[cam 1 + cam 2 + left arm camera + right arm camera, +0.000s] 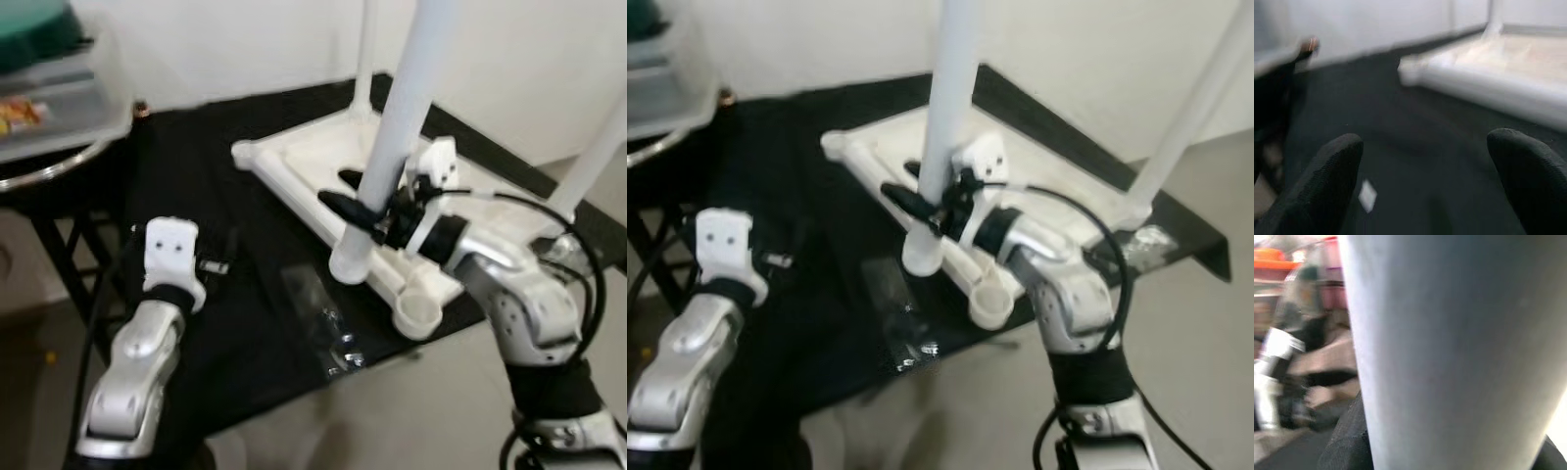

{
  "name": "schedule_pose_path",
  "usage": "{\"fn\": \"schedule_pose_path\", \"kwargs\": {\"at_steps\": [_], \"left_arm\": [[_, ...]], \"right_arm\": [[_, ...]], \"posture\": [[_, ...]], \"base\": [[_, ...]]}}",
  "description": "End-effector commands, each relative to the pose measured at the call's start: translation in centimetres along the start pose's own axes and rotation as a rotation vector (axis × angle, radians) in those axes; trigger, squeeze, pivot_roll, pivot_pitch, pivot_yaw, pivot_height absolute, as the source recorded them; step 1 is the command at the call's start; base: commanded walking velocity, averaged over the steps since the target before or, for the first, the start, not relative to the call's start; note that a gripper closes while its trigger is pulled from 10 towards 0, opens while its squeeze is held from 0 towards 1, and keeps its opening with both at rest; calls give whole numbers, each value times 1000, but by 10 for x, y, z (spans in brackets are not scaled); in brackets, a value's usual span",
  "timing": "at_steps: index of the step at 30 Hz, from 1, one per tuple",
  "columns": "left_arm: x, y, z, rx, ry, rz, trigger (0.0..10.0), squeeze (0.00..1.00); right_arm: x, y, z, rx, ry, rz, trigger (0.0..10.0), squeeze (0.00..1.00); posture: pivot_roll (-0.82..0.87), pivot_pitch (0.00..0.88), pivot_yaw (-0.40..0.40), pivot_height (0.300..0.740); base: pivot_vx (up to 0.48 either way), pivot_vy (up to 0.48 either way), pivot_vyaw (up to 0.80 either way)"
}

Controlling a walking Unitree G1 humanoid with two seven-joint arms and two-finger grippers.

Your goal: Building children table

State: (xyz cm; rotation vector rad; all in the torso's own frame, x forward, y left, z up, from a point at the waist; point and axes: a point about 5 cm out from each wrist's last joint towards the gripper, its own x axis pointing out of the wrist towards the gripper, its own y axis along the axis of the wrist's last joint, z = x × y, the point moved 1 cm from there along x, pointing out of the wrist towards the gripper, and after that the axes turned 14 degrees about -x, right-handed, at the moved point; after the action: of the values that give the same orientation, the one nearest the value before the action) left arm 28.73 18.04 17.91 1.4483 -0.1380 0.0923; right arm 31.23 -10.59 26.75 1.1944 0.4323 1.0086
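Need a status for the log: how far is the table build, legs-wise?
Done: two white legs stand upright at the far corners of the upturned tabletop on the black cloth.
In hand: the right gripper is shut on a third leg, its end near a front-edge socket, not visibly seated.
Left: the corner socket is empty; the hardware bag lies on the cloth. The left gripper is open, hovering over the cloth.

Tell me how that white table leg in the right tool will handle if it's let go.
Probably stiff: the white leg runs straight through the right tool. Likely to tip: it is tall, narrow, tilted, its foot off the empty corner socket. Round, so it may roll across the black cloth.
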Motion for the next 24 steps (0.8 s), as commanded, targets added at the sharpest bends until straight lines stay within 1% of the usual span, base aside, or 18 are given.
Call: {"fn": "schedule_pose_path", "kwargs": {"at_steps": [1,3,4,6,7,10,12,13,18,21,24], "left_arm": [[-1,-3,2,8,-5,-11,10000,0],[-7,-11,8,-1,-31,-48,10000,0],[-7,-11,8,-1,-31,-48,10000,0],[-13,-16,13,-38,-77,-73,10000,0],[-13,-16,13,-38,-77,-73,10000,0],[-15,-16,20,-29,-129,-76,10000,0],[-15,-16,22,-27,-135,-74,10000,0],[-15,-16,26,-36,-153,-70,10000,0],[-14,-16,29,-41,-156,-65,10000,0],[-12,-17,29,-69,-131,-59,10000,0],[-10,-17,29,-59,-120,-61,10000,0]], "right_arm": [[-4,6,3,-6,4,41,10000,0],[-12,7,3,-37,64,31,10000,0],[-12,7,3,-37,64,31,10000,0],[-19,7,8,-67,74,4,10000,0],[-19,7,8,-67,74,4,10000,0],[-22,8,15,-82,54,-3,10000,0],[-23,8,16,-82,51,0,10000,0],[-22,8,15,-80,47,5,10000,0],[-21,7,14,-75,49,11,10000,0],[-20,6,14,-75,42,12,10000,0],[-20,6,14,-75,34,14,10000,0]], "posture": [[80,157,-23,740],[80,166,-26,740],[80,166,-26,740],[74,174,-29,740],[74,174,-29,740],[71,178,-28,740],[71,178,-28,740],[71,178,-26,740],[70,173,-24,740],[69,170,-24,740],[68,167,-26,740]], "base": [[0,0,0],[0,0,0],[0,0,0],[0,0,0],[0,0,0],[0,-480,0],[0,-480,0],[0,-480,0],[0,-480,0],[0,-380,0],[0,0,0]]}}
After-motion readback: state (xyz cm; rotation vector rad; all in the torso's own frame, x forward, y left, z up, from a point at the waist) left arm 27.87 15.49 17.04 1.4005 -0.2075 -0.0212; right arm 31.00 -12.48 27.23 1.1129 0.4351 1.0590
